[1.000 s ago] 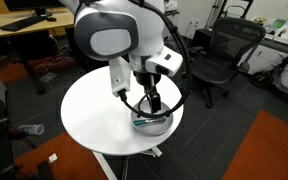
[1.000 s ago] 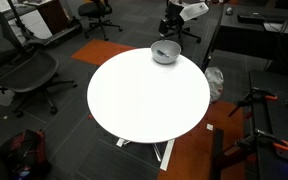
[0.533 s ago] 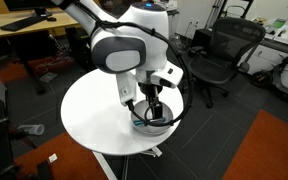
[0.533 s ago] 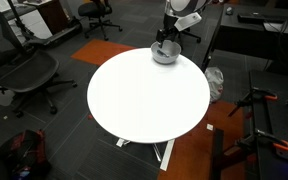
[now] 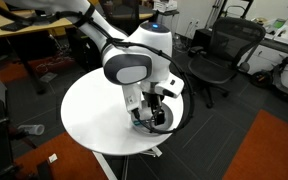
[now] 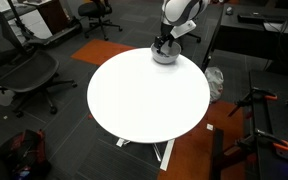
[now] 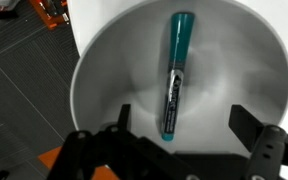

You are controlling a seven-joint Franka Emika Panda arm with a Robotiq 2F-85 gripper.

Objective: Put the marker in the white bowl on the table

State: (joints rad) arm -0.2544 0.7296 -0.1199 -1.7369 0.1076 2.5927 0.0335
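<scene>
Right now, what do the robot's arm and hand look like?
The arm is smooth, white and chunky, with rounded joints and a pale grey round cap on the big joint. The hand at its tip is black, with two dark, blocky fingers. A thin black cable loops beside it.

In an exterior view, a round white bench (image 5: 89, 115) is seen with the white bowl (image 5: 166, 125) placed near its edge. The gripper (image 5: 152, 111) is held low, inside the bowl's rim, and part of the bowl is hidden by the arm (image 5: 129, 65). Black office chairs (image 5: 219, 55) and a wooden desk (image 5: 29, 22) are seen behind.
</scene>
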